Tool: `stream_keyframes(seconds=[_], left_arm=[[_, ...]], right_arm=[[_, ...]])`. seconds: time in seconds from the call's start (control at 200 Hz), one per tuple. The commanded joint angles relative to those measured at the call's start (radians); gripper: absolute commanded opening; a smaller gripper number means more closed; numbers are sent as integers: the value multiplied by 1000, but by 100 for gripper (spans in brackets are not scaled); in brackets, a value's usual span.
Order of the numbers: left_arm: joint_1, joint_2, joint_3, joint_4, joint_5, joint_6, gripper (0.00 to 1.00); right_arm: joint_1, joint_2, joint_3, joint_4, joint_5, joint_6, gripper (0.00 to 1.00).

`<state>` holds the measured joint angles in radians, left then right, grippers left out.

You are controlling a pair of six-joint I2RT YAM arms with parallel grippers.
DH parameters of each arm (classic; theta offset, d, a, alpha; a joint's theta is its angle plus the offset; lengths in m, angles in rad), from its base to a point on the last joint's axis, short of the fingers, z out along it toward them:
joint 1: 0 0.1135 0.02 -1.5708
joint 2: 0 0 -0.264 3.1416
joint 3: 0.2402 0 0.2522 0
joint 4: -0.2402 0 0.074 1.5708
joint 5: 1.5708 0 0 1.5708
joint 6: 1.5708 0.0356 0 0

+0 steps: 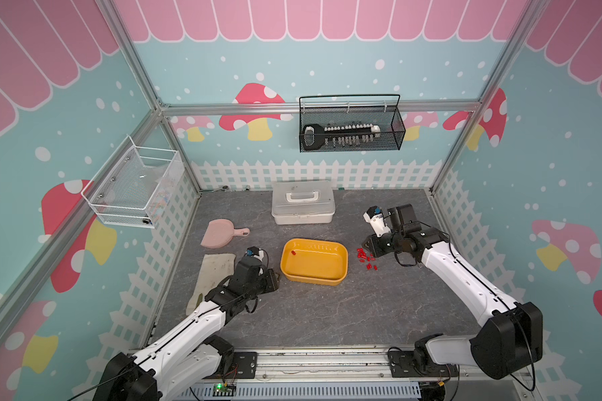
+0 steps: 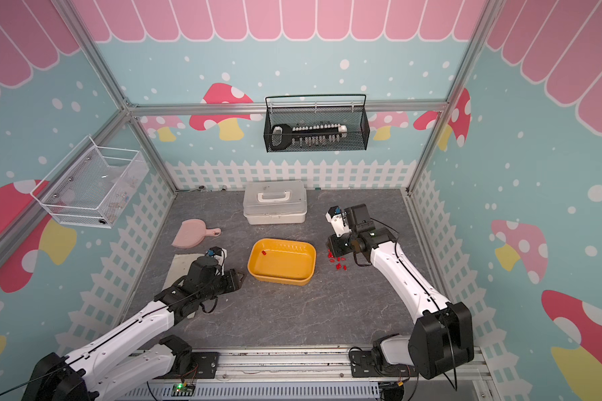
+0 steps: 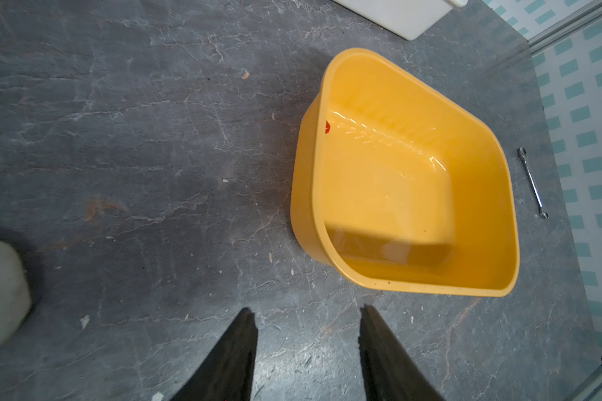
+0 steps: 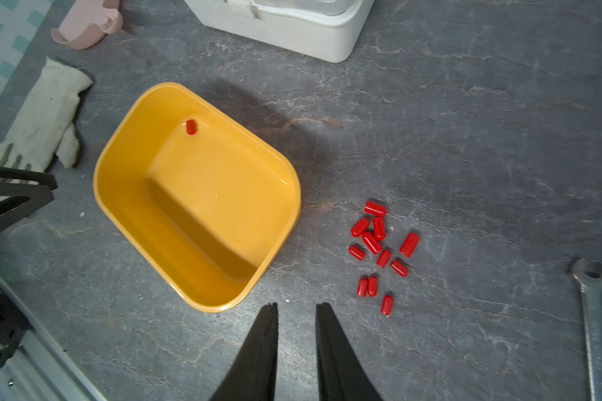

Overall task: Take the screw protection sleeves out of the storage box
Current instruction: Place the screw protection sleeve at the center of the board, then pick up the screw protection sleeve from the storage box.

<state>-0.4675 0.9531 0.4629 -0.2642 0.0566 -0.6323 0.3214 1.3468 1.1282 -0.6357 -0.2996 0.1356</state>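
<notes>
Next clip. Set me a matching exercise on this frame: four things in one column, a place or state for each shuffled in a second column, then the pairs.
1. lone sleeve
2. sleeve cluster
3. white case
4. left gripper

A. open, holding nothing
B. on the table beside the storage box
C. lid shut, behind the box
D. inside the box, near a corner

Pairs: 1-D, 2-B, 3-C, 4-A
</notes>
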Motion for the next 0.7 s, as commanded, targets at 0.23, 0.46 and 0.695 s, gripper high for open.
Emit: stream_keyframes(seconds=[0.23,0.46,0.695], left_arm=[[-2,-5,-6,41,-15,-26,50],[32,31,-17,115,12,-47,50],[98,153,-4,260,73,-82,47]], right_arm=[[167,74,80,65,-103,55,24],[304,263,229,51,-33,60,25],[391,435,339,76,61,100,25]])
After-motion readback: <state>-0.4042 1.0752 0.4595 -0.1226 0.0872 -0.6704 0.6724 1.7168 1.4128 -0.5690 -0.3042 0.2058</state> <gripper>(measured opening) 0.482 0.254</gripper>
